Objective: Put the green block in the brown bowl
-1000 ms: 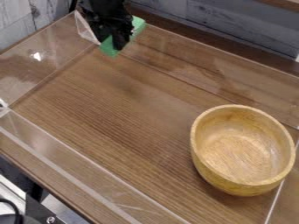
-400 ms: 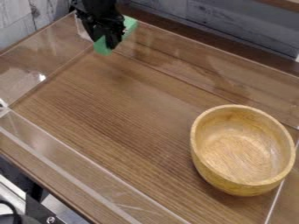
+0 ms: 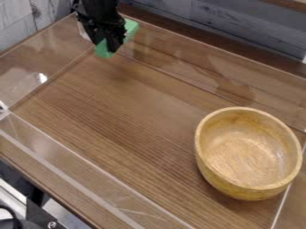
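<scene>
Black pincer [image 3: 106,36] up at eleven o'clock, pointing steeply down over the green block [image 3: 114,42]. Fingers set on either side of the block, pinching it. Block held up over the far left corner of the wooden worktop [image 3: 131,116]. Brown bowl [image 3: 249,152] down at four o'clock, upright, hollow bare, well apart from the block.

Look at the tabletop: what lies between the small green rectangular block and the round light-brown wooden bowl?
Nothing. In the camera view, only bare wood-grain tabletop stretches from the green block at the top left to the wooden bowl at the lower right.
</scene>
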You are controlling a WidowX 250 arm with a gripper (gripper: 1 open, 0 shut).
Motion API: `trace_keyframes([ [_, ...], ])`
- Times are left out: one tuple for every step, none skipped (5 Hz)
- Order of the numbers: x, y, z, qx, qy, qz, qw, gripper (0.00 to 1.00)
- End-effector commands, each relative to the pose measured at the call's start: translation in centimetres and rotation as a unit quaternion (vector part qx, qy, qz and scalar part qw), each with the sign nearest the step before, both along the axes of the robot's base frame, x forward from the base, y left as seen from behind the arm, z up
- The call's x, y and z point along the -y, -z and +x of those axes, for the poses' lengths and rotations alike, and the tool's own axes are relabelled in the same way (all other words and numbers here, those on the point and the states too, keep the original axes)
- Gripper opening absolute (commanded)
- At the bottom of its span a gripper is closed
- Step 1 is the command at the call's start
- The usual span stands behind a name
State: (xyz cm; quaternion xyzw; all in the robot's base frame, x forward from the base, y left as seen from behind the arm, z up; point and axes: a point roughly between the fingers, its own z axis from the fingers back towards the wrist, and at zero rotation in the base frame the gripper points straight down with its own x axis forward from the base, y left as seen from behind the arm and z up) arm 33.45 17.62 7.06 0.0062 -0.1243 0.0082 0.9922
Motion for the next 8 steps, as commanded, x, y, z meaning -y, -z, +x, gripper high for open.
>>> trace_keyframes([
  [-1.0, -1.8, 0.8, 0.029, -0.003, 0.017, 0.9994, 0.00],
  [-1.2, -1.6, 0.8, 0.027, -0.002, 0.017, 0.9995, 0.00],
  [-1.4, -1.3, 0.7, 0.024, -0.002, 0.017, 0.9996, 0.00],
  [-1.4, -1.3, 0.7, 0.022, 0.000, 0.017, 0.9996, 0.00],
  [-1.5, -1.2, 0.6, 0.020, 0.001, 0.016, 0.9997, 0.00],
  [-1.5, -1.2, 0.6, 0.018, 0.002, 0.015, 0.9997, 0.00],
  [-1.5, -1.1, 0.5, 0.016, 0.003, 0.014, 0.9998, 0.00],
  [-0.3, -2.2, 0.1, 0.019, 0.008, 0.008, 0.9998, 0.00],
])
